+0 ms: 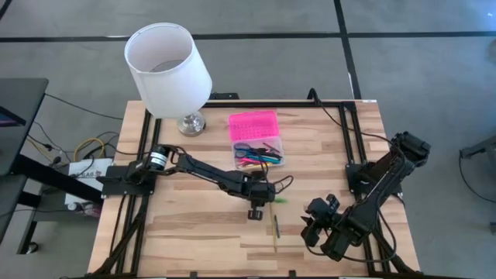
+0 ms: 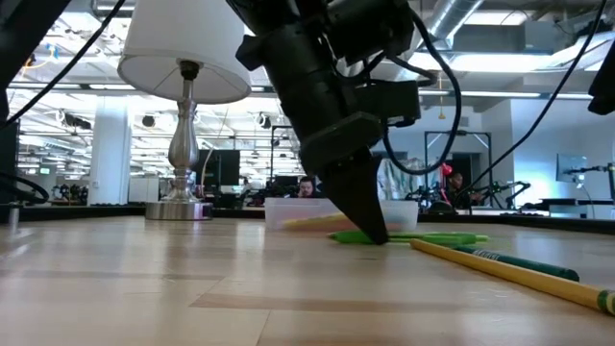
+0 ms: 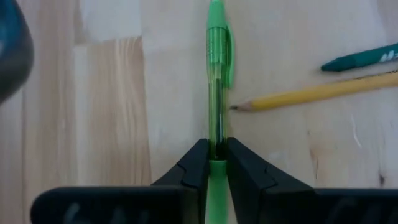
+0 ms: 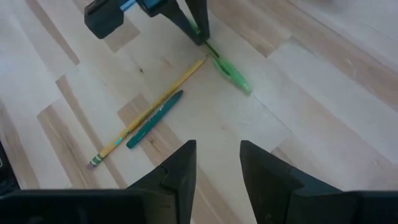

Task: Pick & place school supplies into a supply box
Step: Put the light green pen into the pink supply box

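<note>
The left hand (image 3: 211, 158) is clamped on a green pen (image 3: 216, 74) lying on the counter (image 1: 194, 225). The right hand (image 4: 217, 165) hangs apart near a yellow pencil (image 4: 149, 112). No writing is legible.

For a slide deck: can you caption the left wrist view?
Left pincer closed on a green pen lying on the wooden table, yellow pencil nearby.
</note>
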You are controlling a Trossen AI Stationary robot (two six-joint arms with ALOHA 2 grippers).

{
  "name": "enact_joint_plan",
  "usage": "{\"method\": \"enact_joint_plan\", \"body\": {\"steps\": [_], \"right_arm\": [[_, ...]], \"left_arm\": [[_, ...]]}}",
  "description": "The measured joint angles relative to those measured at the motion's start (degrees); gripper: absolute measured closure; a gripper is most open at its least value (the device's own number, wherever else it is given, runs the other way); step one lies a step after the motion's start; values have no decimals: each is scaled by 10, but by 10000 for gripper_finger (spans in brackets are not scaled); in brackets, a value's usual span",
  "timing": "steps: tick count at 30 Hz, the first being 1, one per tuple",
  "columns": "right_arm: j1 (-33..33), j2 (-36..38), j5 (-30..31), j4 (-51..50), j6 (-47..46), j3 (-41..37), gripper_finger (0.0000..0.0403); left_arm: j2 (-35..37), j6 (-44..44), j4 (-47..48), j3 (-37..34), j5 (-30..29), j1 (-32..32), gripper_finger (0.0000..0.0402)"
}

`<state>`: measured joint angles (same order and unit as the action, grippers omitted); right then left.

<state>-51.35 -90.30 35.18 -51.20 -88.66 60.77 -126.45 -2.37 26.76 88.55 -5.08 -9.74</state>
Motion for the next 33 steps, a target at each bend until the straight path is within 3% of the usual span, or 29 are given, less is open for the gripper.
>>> {"method": "enact_joint_plan", "body": {"steps": [15, 22, 33], "right_arm": [[0, 0, -8, 0, 1, 0, 286], [0, 0, -8, -7, 1, 0, 286], [0, 0, -8, -6, -6, 0, 286]], "left_arm": [[25, -211, 97, -5, -40, -23, 355], [33, -224, 96, -6, 4, -18, 342], [35, -205, 87, -5, 80, 6, 284]]}}
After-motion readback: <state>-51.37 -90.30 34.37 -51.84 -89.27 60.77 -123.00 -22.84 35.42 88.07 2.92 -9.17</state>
